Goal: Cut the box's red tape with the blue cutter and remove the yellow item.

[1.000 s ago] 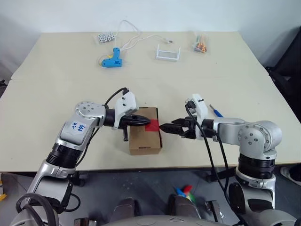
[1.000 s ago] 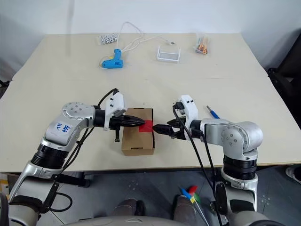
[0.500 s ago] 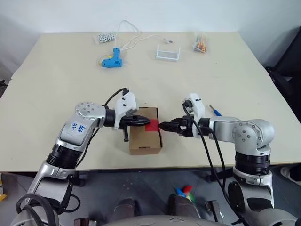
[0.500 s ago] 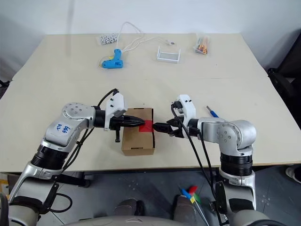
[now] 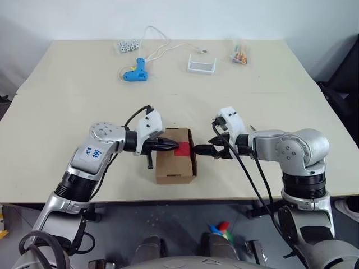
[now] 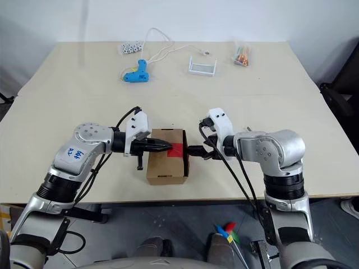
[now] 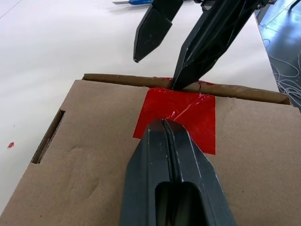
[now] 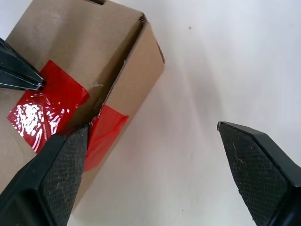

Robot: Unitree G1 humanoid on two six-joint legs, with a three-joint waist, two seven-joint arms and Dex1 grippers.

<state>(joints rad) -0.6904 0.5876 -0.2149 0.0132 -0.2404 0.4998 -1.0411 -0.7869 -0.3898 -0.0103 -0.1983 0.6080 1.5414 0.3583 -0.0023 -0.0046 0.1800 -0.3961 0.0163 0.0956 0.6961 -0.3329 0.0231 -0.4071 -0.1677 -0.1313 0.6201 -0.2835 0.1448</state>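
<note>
The brown box (image 5: 175, 163) lies near the table's front edge, with the red tape (image 5: 182, 148) on its top and folded over its right edge. My left gripper (image 7: 164, 121) is shut, its tips pressed on the tape. My right gripper (image 7: 155, 74) comes in from the box's right and is open. One of its fingers (image 7: 207, 42) touches the box's top edge at the tape, and the other hangs clear over the table. The blue cutter (image 7: 138, 2) lies on the table behind the right arm. The yellow item is on the floor at the left.
At the table's far side lie a light-blue glue gun (image 5: 133, 72) with a white cord, a small white tray (image 5: 201, 65), a packet of coloured bits (image 5: 240, 53) and a cluster of white beads (image 5: 126, 45). The table's front edge runs just below the box.
My right gripper has moved left to the box's right edge and rolled a little. The left gripper and the box have stayed put.
</note>
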